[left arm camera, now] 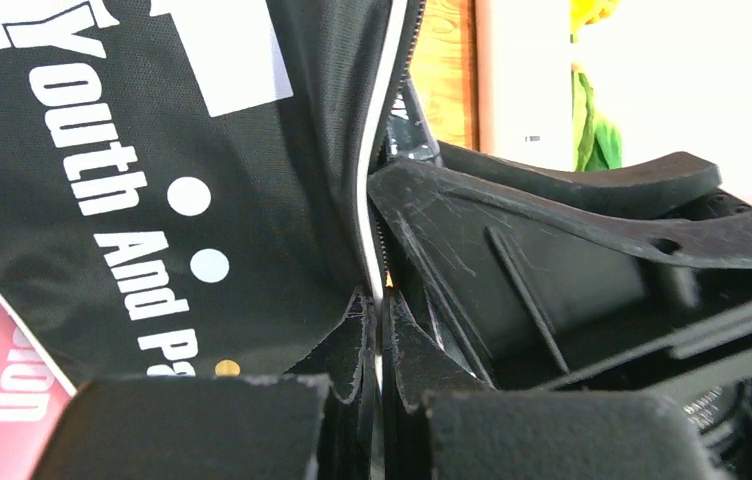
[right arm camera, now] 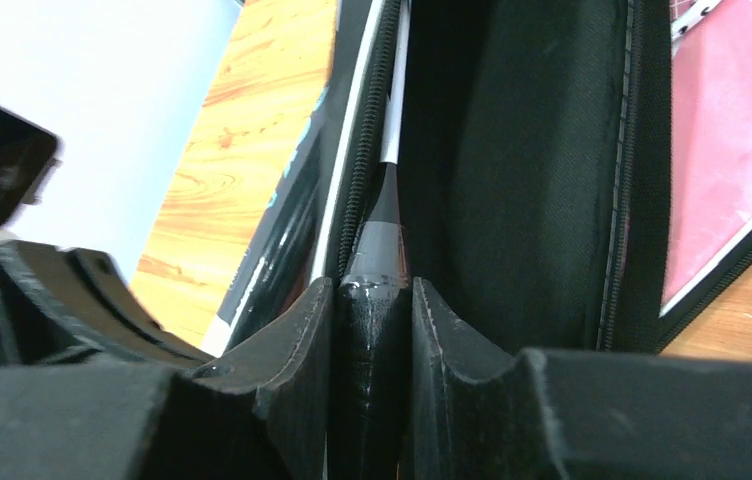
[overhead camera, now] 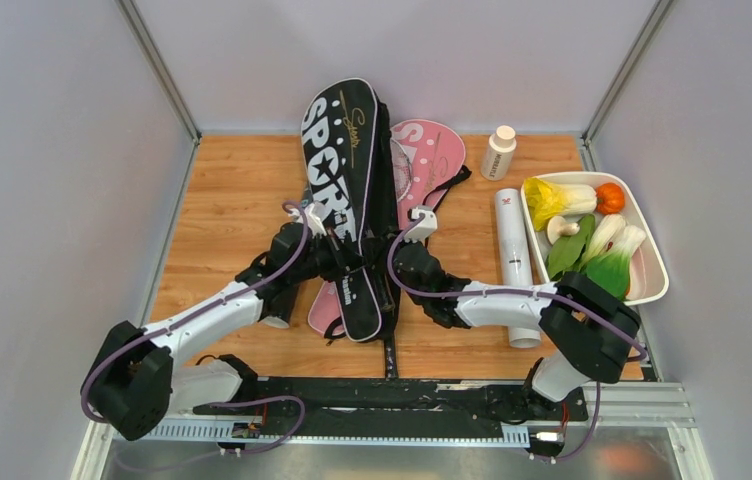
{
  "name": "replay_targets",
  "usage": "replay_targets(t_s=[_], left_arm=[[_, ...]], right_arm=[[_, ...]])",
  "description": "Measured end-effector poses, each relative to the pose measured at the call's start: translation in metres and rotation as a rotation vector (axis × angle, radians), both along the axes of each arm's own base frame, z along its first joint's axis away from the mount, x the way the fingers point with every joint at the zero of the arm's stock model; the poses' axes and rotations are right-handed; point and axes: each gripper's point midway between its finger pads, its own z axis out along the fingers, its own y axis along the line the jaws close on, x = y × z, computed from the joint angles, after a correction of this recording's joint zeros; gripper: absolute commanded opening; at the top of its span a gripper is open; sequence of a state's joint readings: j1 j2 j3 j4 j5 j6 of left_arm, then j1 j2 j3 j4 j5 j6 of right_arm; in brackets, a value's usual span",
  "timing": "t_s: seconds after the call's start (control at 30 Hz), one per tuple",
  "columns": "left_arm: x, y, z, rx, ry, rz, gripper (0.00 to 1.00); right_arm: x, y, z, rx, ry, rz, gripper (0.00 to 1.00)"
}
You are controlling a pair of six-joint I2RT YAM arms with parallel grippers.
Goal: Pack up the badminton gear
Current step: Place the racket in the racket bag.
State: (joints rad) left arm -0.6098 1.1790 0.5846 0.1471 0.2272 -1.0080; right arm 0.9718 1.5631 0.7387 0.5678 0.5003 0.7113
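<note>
1. Held up at a tilt, the black bag (overhead camera: pixel 340 160) is spread over the pink bag (overhead camera: pixel 432 155).
2. Its open edge is pinched by the left claw (left arm camera: pixel 377 335).
3. A racket handle (right arm camera: pixel 384 235) inside it is clamped by the right claw (right arm camera: pixel 372 300).

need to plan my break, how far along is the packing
Done: a racket's shaft lies inside the open black bag. In hand: right gripper clamps the racket handle, left gripper pinches the bag's zip edge. Left: handle not yet in, bag unzipped, white tube out on the table.
</note>
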Motion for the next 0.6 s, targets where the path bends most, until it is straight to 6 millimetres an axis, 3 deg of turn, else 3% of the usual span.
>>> replay_targets(t_s=[0.17,0.4,0.43,0.53,0.6], left_arm=[[-0.006,0.008,0.015,-0.012,-0.025,0.006,0.00],[-0.015,0.008,0.024,-0.033,-0.031,-0.031,0.00],[-0.017,0.008,0.022,-0.033,-0.026,-0.036,0.00],[-0.022,0.006,0.021,-0.039,-0.013,-0.060,0.00],[-0.026,0.005,0.019,-0.043,-0.004,-0.076,0.00]], right_arm=[[-0.002,0.002,-0.006,-0.003,-0.007,0.026,0.32],[-0.012,0.008,-0.028,-0.090,0.082,0.139,0.44],[-0.014,0.009,-0.030,-0.100,0.098,0.160,0.44],[-0.020,0.010,-0.037,-0.104,0.145,0.205,0.28],[-0.026,0.014,-0.038,-0.076,0.173,0.230,0.23]])
